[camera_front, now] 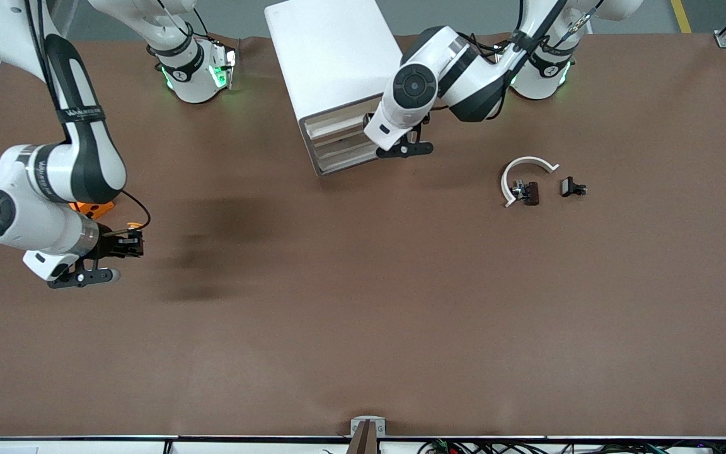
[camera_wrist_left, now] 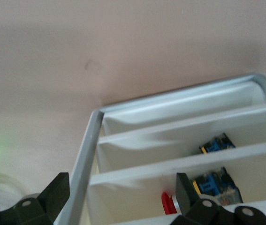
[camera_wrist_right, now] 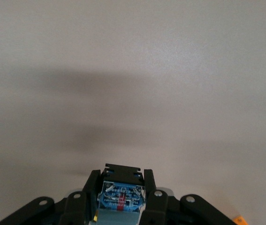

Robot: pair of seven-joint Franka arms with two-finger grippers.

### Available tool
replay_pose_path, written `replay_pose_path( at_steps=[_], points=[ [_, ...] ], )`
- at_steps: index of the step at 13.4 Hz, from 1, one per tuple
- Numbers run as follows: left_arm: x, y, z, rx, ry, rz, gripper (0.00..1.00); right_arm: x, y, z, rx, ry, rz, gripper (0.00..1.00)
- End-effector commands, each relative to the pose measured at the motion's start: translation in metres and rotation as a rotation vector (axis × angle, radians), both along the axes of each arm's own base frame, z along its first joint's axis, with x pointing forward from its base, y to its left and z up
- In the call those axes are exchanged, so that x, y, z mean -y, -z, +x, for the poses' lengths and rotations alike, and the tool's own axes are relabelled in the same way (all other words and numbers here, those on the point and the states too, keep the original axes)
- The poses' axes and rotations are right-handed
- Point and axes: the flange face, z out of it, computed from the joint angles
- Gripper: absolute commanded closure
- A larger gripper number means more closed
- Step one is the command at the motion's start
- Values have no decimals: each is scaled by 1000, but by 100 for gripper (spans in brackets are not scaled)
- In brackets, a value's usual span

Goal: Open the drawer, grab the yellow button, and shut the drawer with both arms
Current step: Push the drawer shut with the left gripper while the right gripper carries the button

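Note:
My right gripper (camera_front: 128, 244) is shut on the button (camera_wrist_right: 122, 197), held over the table near the right arm's end. The button's black-blue body sits between the fingers, with a sliver of yellow at its edge, and it also shows in the front view (camera_front: 132, 241). My left gripper (camera_wrist_left: 121, 197) is open at the front of the white drawer cabinet (camera_front: 331, 69), with its fingers (camera_wrist_left: 57, 191) astride the cabinet's corner edge. In the front view the left hand (camera_front: 394, 129) covers its fingers. The open drawer's compartments show blue-bodied parts (camera_wrist_left: 216, 143) and a red cap (camera_wrist_left: 167, 202) inside.
An orange block (camera_front: 93, 209) lies on the table, partly under the right arm's wrist. A white curved piece (camera_front: 527, 169) and two small black clip pieces (camera_front: 528, 193) (camera_front: 572, 187) lie toward the left arm's end, nearer the camera than the cabinet.

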Motion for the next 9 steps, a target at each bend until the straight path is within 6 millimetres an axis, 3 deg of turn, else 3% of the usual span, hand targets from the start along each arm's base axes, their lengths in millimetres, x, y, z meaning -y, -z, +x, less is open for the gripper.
replay_pose_path(
  at_steps=[1, 5, 7, 9],
  points=[
    [7, -4, -24, 21, 19, 7, 0, 6, 19, -12, 1, -24, -13, 90],
    [14, -3, -33, 27, 21, 2, 0, 24, 61, -7, 12, -122, 0, 90],
    [5, -9, -13, 37, -13, -8, 0, 31, 79, -13, 18, -118, 2, 89],
    [-22, -22, 38, 58, -105, -32, 0, 30, 96, -18, 4, -104, 4, 81]
  ],
)
